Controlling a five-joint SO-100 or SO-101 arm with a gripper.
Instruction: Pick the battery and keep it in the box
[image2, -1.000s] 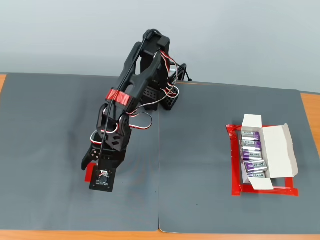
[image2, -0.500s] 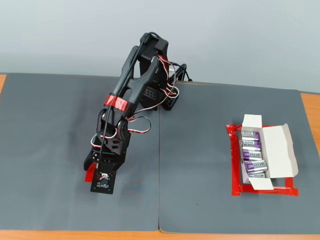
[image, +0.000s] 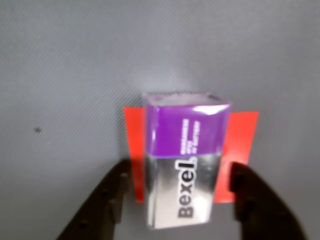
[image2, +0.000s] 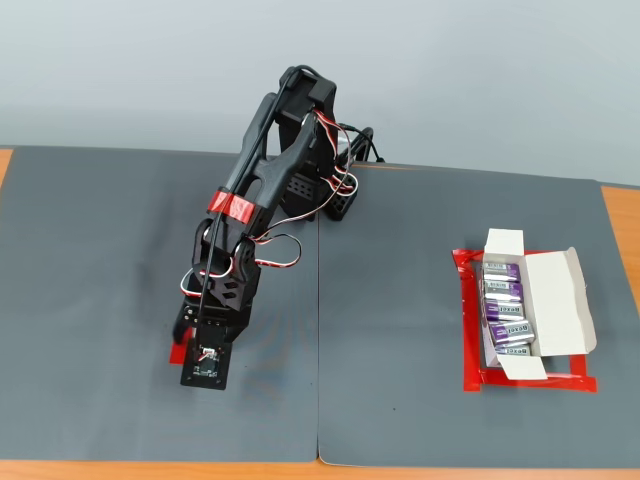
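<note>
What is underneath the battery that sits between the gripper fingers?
In the wrist view the battery sits on a flat red tape marker stuck to the grey mat; red shows on both sides. The marker's middle is covered by the battery. The open gripper straddles it.

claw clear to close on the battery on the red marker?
Probably yes. In the wrist view the claw is open with one finger on each side of the battery, and nothing else is between them.

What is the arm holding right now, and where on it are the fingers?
Nothing yet. In the wrist view the gripper is open, its fingers flanking the battery on the red tape marker, with gaps on both sides of its silver lower half.
</note>
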